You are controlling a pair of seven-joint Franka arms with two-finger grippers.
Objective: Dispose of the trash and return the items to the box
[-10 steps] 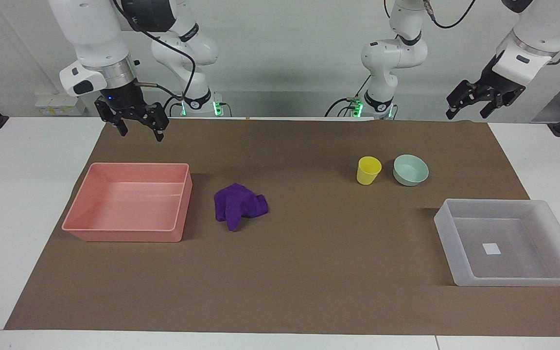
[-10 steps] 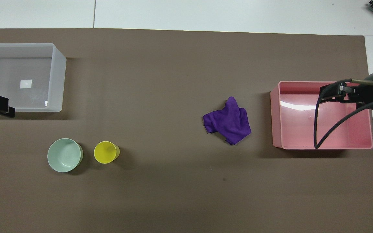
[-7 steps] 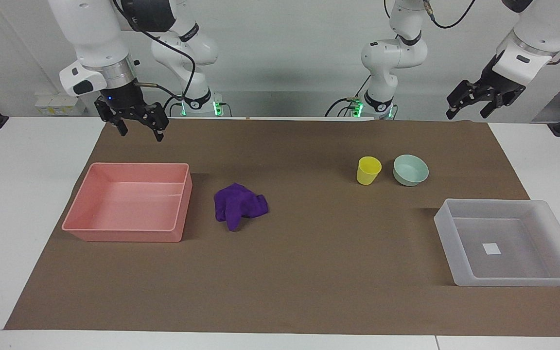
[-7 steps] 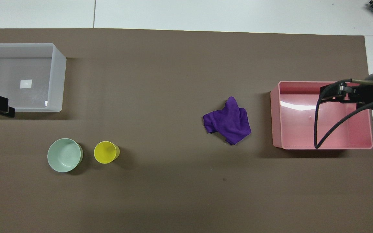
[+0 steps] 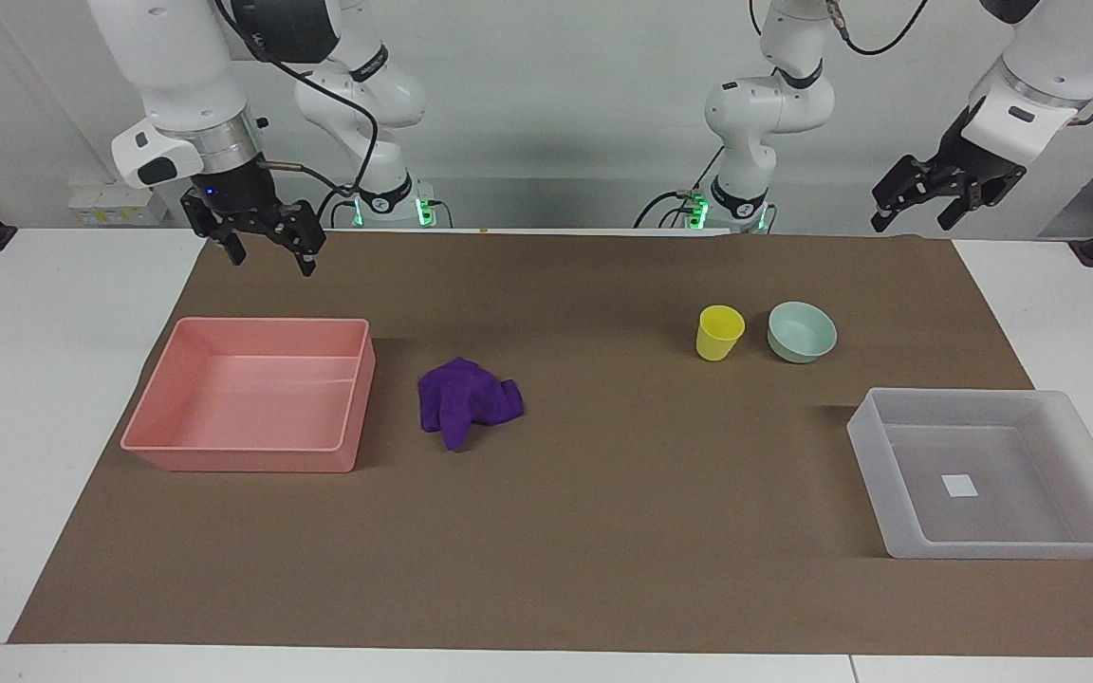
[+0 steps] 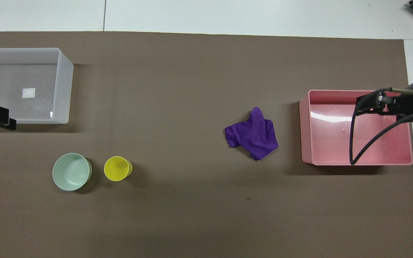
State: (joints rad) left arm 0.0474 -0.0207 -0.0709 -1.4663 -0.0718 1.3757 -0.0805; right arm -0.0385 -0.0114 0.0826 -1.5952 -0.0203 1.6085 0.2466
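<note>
Rag [image 5: 467, 401] was seen crumpled on mat beside pink tray [image 5: 153, 417], at five o'clock from right gripper [image 5: 267, 252], spread, empty; left gripper [image 5: 917, 207] parted, empty, waited.

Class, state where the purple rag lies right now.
The rag lies on the brown mat beside the pink tray, toward the right arm's end, apart from it.
</note>
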